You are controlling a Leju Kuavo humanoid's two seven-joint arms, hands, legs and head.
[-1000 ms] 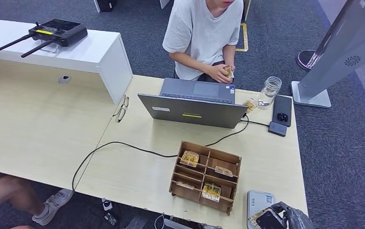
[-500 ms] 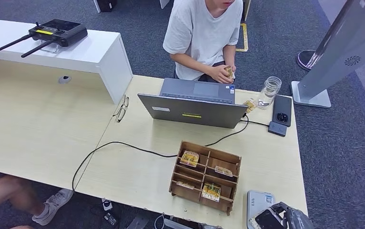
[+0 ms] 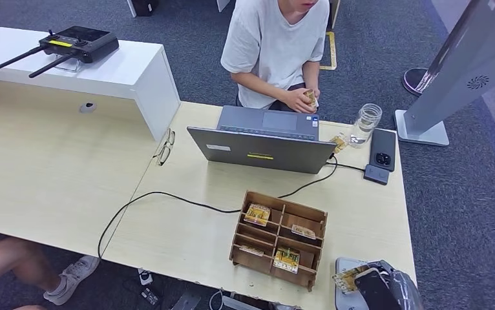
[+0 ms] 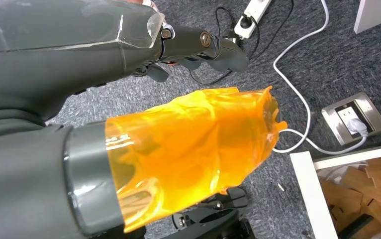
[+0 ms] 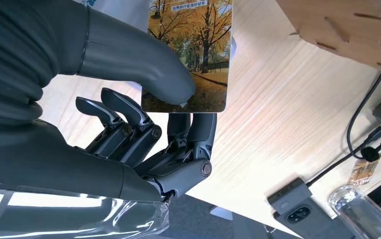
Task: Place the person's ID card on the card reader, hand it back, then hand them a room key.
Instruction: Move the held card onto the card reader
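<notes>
At the desk's near edge the right hand [image 3: 375,289] pinches one ID card [image 5: 188,55] between thumb and fingers, over the partly hidden white card reader [image 3: 343,266]. Left hand [image 4: 198,47]: empty. Beyond, four cards in the wooden organizer [image 3: 278,237], one laptop [image 3: 262,150], one person [image 3: 274,48].

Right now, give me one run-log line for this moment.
right hand: pinches card over reader | left hand: hangs over floor | person: seated behind laptop
</notes>
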